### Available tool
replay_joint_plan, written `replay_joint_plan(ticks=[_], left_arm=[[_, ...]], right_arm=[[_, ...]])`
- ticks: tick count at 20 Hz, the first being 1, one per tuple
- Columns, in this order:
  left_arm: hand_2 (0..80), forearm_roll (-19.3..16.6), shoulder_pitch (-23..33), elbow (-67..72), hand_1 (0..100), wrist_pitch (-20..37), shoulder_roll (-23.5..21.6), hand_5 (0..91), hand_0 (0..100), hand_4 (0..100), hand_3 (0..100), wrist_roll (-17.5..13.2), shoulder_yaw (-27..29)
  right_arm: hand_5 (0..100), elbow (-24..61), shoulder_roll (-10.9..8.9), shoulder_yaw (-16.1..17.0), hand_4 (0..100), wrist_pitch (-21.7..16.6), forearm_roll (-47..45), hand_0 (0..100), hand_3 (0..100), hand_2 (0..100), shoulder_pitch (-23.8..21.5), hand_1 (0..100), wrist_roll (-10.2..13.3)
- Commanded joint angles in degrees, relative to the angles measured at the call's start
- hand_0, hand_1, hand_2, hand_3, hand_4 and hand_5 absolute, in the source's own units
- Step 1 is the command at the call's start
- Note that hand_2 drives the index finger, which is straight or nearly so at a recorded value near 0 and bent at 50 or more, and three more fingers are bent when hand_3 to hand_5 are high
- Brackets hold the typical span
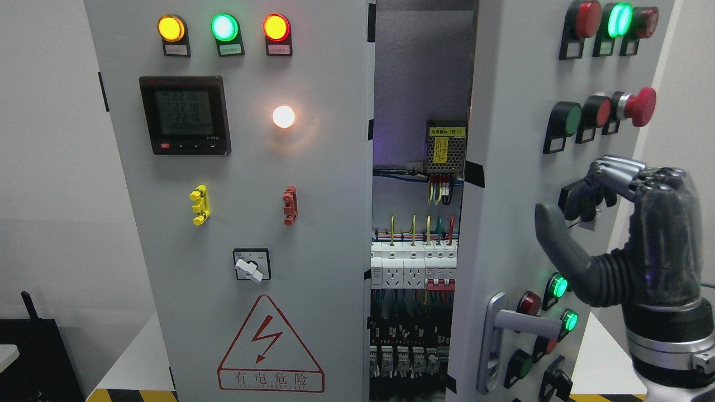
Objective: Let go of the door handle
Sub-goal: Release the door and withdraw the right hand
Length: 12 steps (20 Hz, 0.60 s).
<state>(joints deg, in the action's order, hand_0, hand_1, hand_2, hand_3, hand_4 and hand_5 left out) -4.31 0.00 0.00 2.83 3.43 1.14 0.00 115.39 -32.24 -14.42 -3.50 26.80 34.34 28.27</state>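
The grey cabinet's right door (514, 167) stands swung partly open toward me. Its silver lever handle (516, 324) sits low on the door's left edge, untouched. My right hand (581, 206) comes in from the lower right and is above and to the right of the handle, apart from it. Its thumb points up and left, and its fingers (611, 173) are closed on a rotary switch knob on the right door. The left hand is out of view.
The left door (251, 223) is closed, with lit indicator lamps, a meter, a rotary switch and a warning triangle. Through the gap I see wiring, breakers and a power supply (445, 148). Push buttons (637, 106) and green lamps stud the right door near my hand.
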Motion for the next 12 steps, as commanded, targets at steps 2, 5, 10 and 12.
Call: replay_joint_plan(ticks=[2,5,10,12], left_arm=[[0.0,0.0,-0.2,0.5,39,0.0,0.0,0.0,12,0,0,-0.1,0.1],[0.0,0.0,-0.2,0.5,39,0.0,0.0,0.0,12,0,0,0.0,0.1],[0.0,0.0,-0.2,0.5,39,0.0,0.0,0.0,12,0,0,0.0,0.1],[0.0,0.0,-0.2,0.5,39,0.0,0.0,0.0,12,0,0,0.0,0.1]], right_arm=[[100,0.5,-0.02,12.9,100,0.0,0.1,44,100,81,-5.4,31,0.1],[100,0.4,0.16,17.2,100,0.2,0.2,44,100,81,-9.0,31,0.2],[100,-0.5,0.51,23.1,100,0.5,-0.3,44,100,80,-16.7,30,1.8],[100,-1.4,0.86,25.8,100,0.7,-0.5,45,100,80,-20.0,30,1.9]])
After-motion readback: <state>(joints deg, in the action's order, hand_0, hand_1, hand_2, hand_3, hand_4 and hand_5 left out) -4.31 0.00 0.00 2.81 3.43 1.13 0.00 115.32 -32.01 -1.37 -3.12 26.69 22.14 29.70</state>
